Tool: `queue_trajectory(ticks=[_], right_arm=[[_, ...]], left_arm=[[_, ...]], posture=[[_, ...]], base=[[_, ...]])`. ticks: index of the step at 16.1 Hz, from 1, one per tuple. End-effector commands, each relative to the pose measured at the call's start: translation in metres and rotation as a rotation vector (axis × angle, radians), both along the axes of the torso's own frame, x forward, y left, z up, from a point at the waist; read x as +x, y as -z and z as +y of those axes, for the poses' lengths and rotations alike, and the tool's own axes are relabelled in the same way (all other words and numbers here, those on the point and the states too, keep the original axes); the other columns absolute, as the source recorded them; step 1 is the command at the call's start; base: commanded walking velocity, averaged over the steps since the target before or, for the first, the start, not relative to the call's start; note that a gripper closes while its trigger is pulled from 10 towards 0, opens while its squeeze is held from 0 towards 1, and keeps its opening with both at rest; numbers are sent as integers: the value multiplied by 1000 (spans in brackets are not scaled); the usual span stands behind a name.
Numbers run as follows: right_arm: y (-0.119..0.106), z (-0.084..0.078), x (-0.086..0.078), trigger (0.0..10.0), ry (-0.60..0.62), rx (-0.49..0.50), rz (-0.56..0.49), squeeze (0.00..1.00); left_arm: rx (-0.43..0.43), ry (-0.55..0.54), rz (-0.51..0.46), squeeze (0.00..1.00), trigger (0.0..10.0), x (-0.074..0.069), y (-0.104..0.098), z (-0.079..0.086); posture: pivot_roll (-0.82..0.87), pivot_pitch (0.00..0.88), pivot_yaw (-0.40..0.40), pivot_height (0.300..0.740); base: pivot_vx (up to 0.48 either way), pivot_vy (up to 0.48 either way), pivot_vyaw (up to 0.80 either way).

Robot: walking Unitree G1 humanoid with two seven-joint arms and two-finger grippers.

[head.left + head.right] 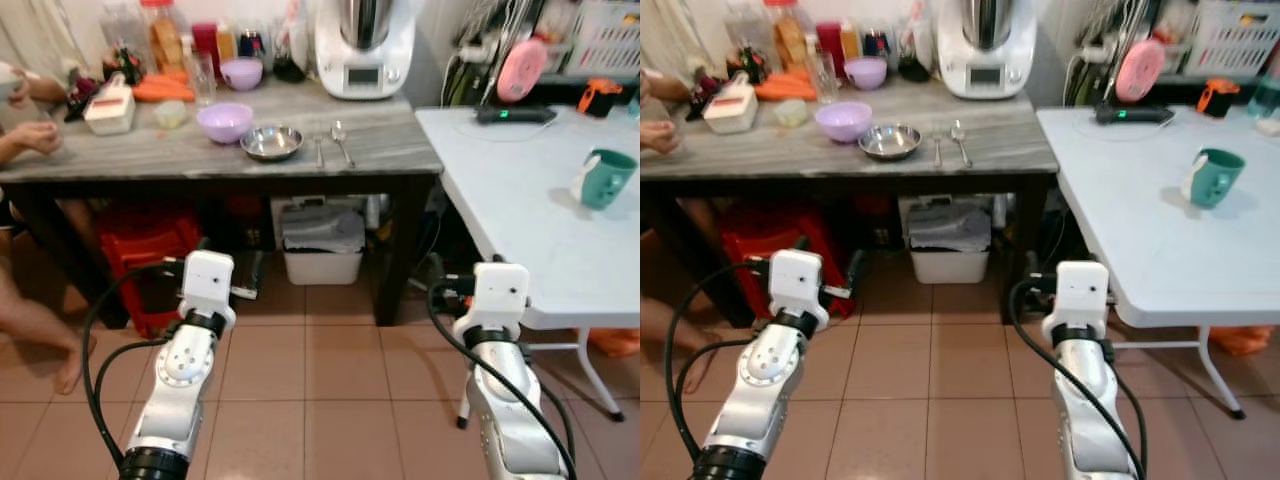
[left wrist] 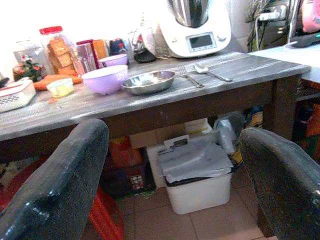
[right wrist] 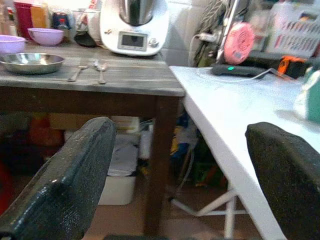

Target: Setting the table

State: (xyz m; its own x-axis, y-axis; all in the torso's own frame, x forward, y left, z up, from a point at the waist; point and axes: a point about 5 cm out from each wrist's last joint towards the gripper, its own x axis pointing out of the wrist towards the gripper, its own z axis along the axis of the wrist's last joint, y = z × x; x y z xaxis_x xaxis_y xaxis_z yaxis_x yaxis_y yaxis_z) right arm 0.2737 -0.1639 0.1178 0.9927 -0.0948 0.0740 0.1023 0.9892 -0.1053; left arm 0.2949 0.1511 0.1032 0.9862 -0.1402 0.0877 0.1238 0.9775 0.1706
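Two grippers, left (image 2: 170,185) and right (image 3: 180,185), are hanging with fingers apart; I am facing the steel bowl (image 1: 271,142), fork (image 1: 319,151) and spoon (image 1: 341,141) ahead on the wooden table (image 1: 120,158), handles pointing toward me, my left nearer.

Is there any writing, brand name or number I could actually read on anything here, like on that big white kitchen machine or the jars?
No text can be read.
White kitchen machine: its small display shows nothing legible.
Jars and bottles at the back of the wooden table: labels too blurred to read.
Teal mug on the white table: no print visible.
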Motion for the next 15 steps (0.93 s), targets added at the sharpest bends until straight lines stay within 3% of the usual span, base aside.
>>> queue_trajectory(ticks=[1, 4, 8, 15], right_arm=[[-5, 3, 4, 10000, -4, -15, -25, 0], [-6, -1, 4, 10000, -1, -3, -43, 0], [-4, 9, 4, 10000, -50, 27, -24, 0], [-4, 2, 3, 10000, -37, 41, -16, 0]], left_arm=[[7, 11, -14, 0, 10000, 2, -4, 1], [-3, 33, -9, 0, 10000, 3, -4, -2], [-7, 33, -9, 0, 10000, 4, -5, -1], [-24, 44, 0, 0, 10000, 4, -4, -3]], posture=[[-9, 0, -6, 740], [-14, 0, -2, 740], [-8, 0, -7, 740], [-11, 0, -5, 740]], base=[[0, 0, 0], [0, -249, 0], [0, -286, 0], [0, -309, 0]])
